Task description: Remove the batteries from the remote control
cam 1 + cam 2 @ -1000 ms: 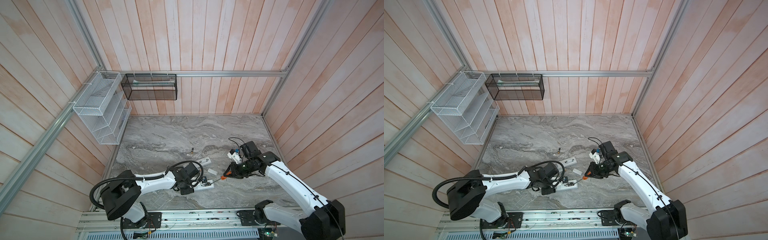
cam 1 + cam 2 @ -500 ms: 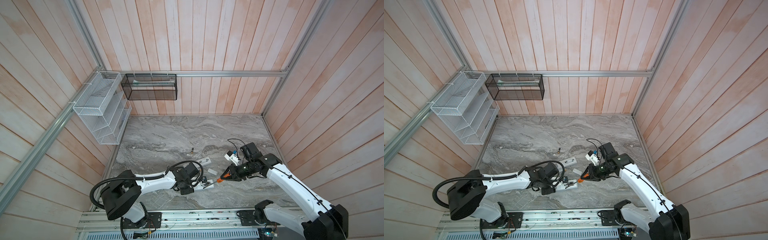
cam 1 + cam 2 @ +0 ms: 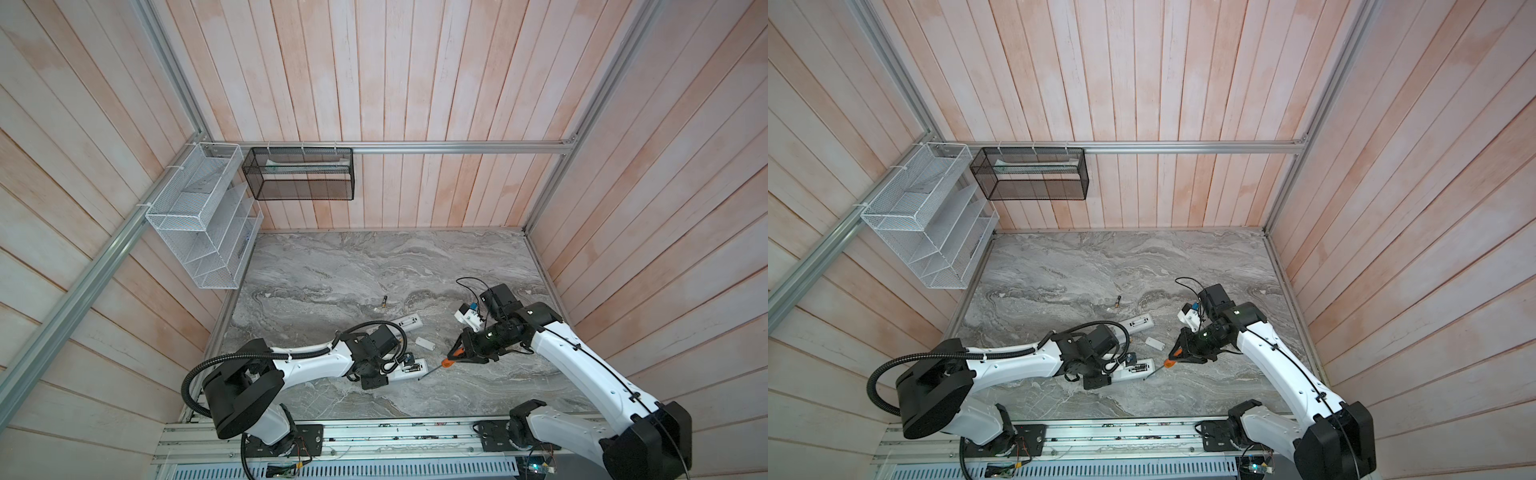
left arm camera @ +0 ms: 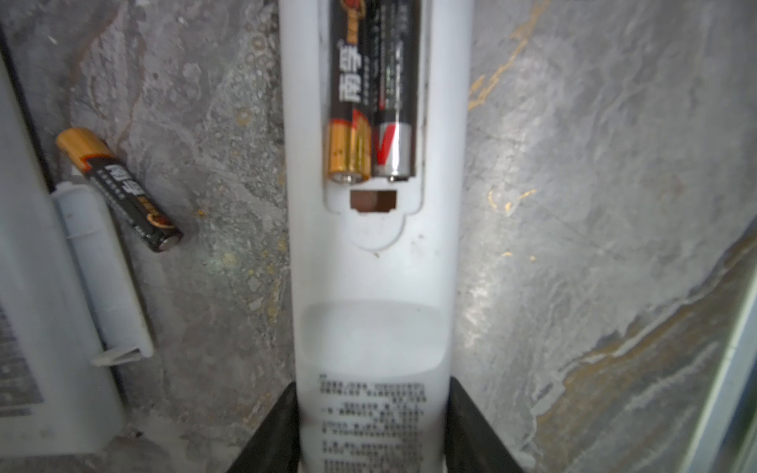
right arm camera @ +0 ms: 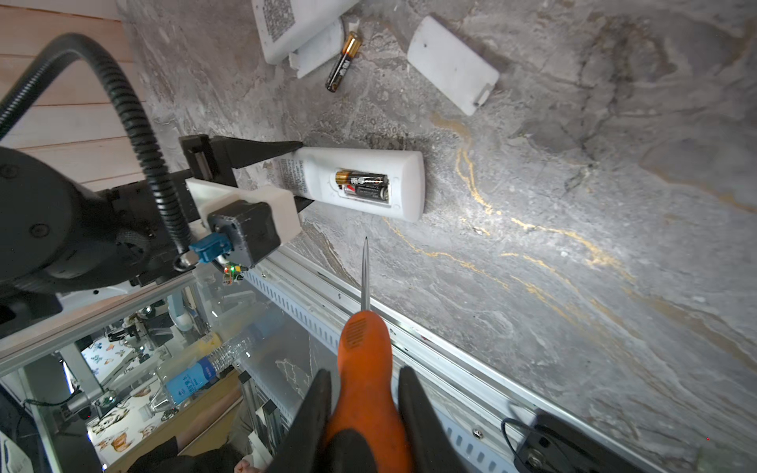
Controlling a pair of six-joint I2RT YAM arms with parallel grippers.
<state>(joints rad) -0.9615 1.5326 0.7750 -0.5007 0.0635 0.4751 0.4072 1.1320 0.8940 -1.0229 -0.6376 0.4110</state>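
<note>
A white remote control (image 4: 377, 286) lies on the marble, back side up, with its battery bay uncovered. My left gripper (image 4: 370, 389) is shut on its printed end. Two batteries (image 4: 370, 102) sit side by side in the bay (image 5: 362, 186). One loose battery (image 4: 118, 188) lies beside a second remote (image 5: 295, 24). Another battery (image 3: 384, 302) rests farther back on the table. My right gripper (image 5: 364, 370) is shut on the orange-handled screwdriver (image 5: 364, 340), whose tip hovers just short of the held remote (image 3: 409, 370).
A detached white battery cover (image 5: 452, 63) lies between the two remotes (image 3: 424, 342). The table's front metal rail (image 5: 409, 323) runs well in front of the screwdriver. A white wire rack (image 3: 199, 216) and a black mesh basket (image 3: 299, 174) hang on the walls.
The right arm has shifted and turned slightly, bringing the screwdriver's tip from over the held remote to just beside its front edge. The left arm and the remote have stayed still.
</note>
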